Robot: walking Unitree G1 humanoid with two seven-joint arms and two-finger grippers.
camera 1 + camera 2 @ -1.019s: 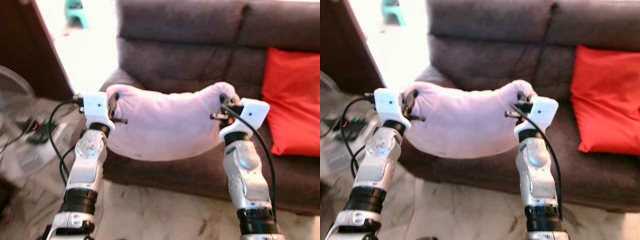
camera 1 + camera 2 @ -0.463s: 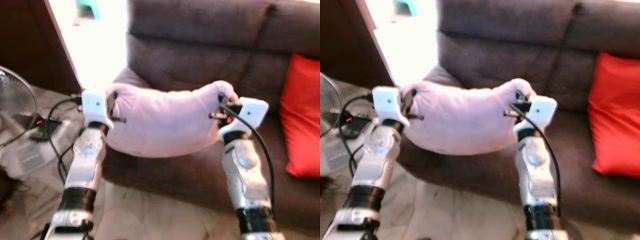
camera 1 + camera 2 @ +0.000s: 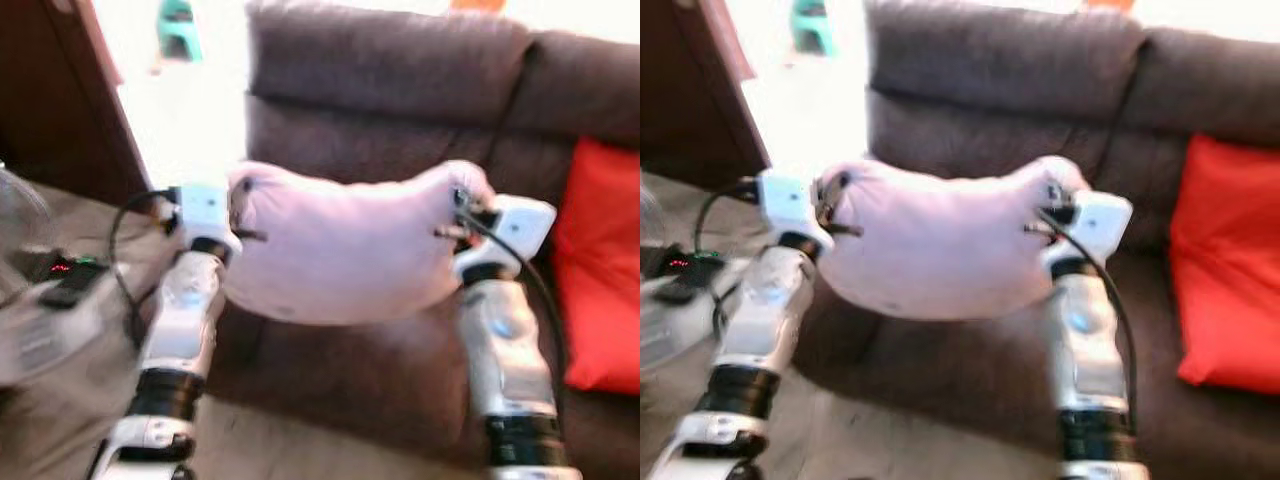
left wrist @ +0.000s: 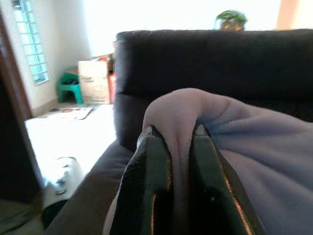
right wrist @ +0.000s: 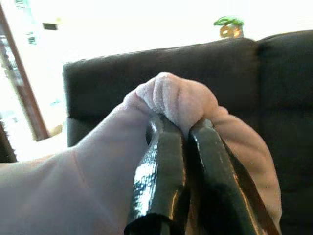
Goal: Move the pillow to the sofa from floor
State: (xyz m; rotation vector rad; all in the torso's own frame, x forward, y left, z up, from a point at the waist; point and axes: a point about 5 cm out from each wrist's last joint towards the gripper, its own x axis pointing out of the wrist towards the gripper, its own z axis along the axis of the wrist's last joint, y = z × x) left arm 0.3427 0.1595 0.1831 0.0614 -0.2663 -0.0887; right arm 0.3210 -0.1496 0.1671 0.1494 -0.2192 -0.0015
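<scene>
A pale pink pillow (image 3: 345,245) hangs in the air between my two arms, sagging in the middle, above the front of the dark brown sofa (image 3: 400,110). My left gripper (image 3: 238,195) is shut on the pillow's left corner, and its black fingers (image 4: 149,176) pinch a fold of the fabric. My right gripper (image 3: 462,205) is shut on the right corner, where its fingers (image 5: 164,166) squeeze a bunched knob of cloth. The sofa's seat (image 3: 380,370) lies just below the pillow.
A red cushion (image 3: 605,270) leans on the sofa's right side. On the floor to the left lie a power strip (image 3: 65,280) with a red light and black cables. A dark wooden door edge (image 3: 60,90) stands at far left, with a bright doorway beyond.
The view has shifted and blurred as I move; the pillow sits slightly higher and closer to the sofa's backrest. Both grippers keep their hold on the corners.
</scene>
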